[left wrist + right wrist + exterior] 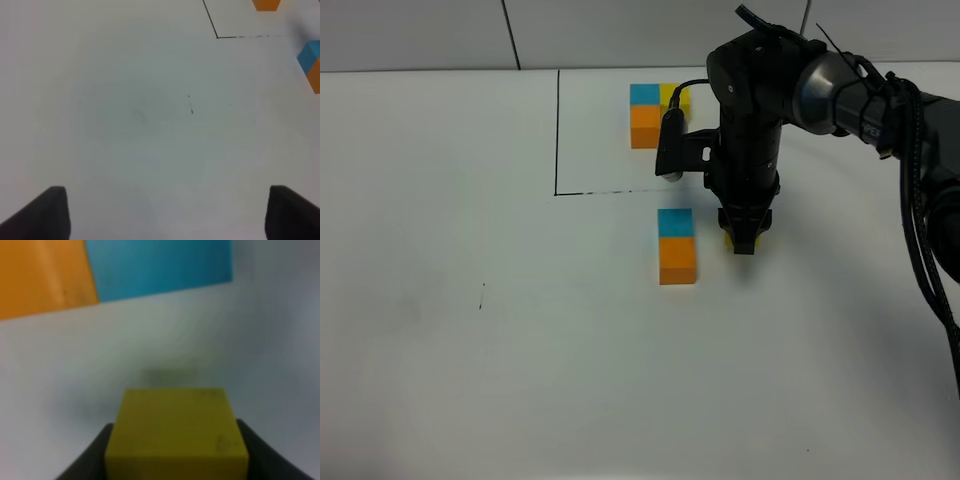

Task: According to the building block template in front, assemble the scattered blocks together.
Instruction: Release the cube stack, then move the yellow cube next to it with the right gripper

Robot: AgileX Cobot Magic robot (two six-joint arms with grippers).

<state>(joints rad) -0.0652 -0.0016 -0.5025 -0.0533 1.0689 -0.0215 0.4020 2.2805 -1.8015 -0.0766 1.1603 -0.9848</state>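
Within the right pincer [744, 243], yellow cube [176, 435], near the blue-orange pair [677, 247]

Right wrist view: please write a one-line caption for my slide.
The right end effector grips the yellow block; the blue block and orange block lie touching on the white table.

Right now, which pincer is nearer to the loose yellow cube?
The right. The right pincer is shut on the yellow cube, beside the blue cube. The left pincer hangs open over the table, away on the other side of the blue cube.
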